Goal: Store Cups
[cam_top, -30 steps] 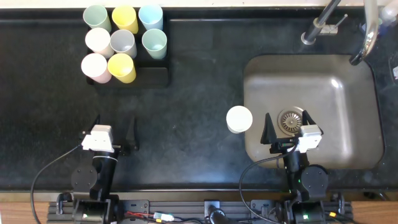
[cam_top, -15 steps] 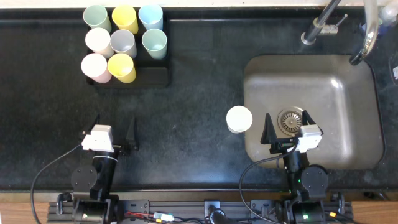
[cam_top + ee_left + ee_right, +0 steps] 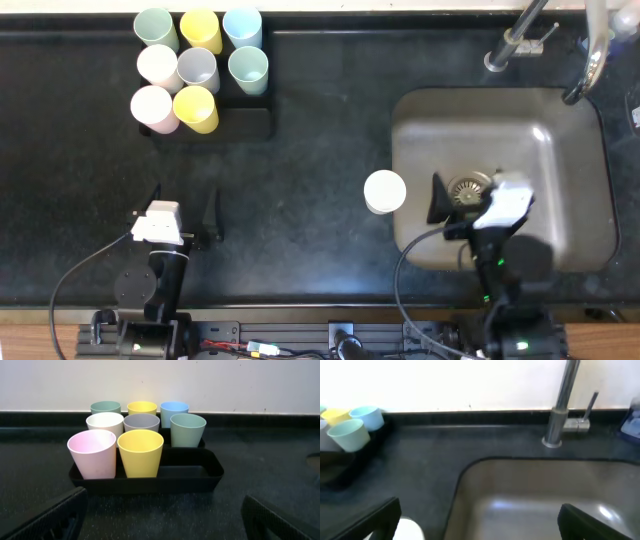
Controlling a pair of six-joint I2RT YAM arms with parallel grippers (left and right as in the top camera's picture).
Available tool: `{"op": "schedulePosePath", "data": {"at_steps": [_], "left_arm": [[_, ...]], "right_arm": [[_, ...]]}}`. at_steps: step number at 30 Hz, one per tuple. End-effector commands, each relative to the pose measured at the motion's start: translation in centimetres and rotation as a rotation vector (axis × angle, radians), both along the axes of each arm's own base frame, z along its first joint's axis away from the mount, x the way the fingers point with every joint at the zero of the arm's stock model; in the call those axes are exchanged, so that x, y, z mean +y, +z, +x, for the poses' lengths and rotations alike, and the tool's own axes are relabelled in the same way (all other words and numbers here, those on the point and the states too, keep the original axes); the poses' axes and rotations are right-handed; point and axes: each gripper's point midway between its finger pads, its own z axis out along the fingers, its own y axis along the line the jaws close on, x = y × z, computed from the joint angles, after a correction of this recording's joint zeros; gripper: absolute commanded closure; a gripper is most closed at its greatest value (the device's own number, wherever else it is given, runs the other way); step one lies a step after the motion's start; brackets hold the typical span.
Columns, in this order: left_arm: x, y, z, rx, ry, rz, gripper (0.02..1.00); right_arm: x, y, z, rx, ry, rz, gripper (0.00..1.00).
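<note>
Eight cups (image 3: 197,68) stand upright in a black tray (image 3: 262,125): two green, two yellow, one blue, one white, one grey, one pink. The tray sits on the dark bench (image 3: 300,230), well apart from the sink (image 3: 560,110), on its left and close to the back wall. The cups fill three rows. The row farthest from the wall holds only two, so the tray corner nearest the sink is open.

A ninth cup (image 3: 385,190), white, stands alone on the bench just beside the sink's left rim. One tap (image 3: 505,45) rises behind the sink.

There are two arms. The left claw (image 3: 185,195) is well apart from the sink, across the bench from it, its fingers spread wide and holding nothing. The right claw (image 3: 465,190) is over the sink's near left part by the drain, its fingers also wide apart and empty.

Since half a second ago the right arm has moved, and its wrist has risen a little and turned. The left arm, the tray and the lone cup have not shifted.

Bare bench runs from the sink's left rim to the tray.
</note>
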Motion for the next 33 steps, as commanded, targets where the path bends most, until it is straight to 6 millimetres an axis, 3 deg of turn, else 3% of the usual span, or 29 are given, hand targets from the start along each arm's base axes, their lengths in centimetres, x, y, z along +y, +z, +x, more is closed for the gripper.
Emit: {"op": "schedulePosePath", "data": {"at_steps": [1,5,7,15,22,33], "left_arm": [[-0.3,0.1,-0.1,-0.006,-0.016,0.017,0.018],[-0.3,0.1,-0.1,-0.006,-0.016,0.017,0.018],[-0.3,0.1,-0.1,-0.006,-0.016,0.017,0.018],[-0.3,0.1,-0.1,-0.006,-0.016,0.017,0.018],[-0.3,0.1,-0.1,-0.006,-0.016,0.017,0.018],[-0.3,0.1,-0.1,-0.006,-0.016,0.017,0.018]], "right_arm": [[0.1,5.9,1.1,0.147,0.003,-0.014,0.005],[0.1,5.6,1.1,0.405,0.003,-0.036,0.003],[0.3,4.1,1.0,0.601,0.013,-0.046,0.003],[3.2,-2.5,0.3,1.047,0.142,0.042,0.003],[4.4,-6.6,0.8,1.233,0.175,0.035,0.003],[5.7,-11.3,2.3,1.348,0.152,-0.08,0.027]]}}
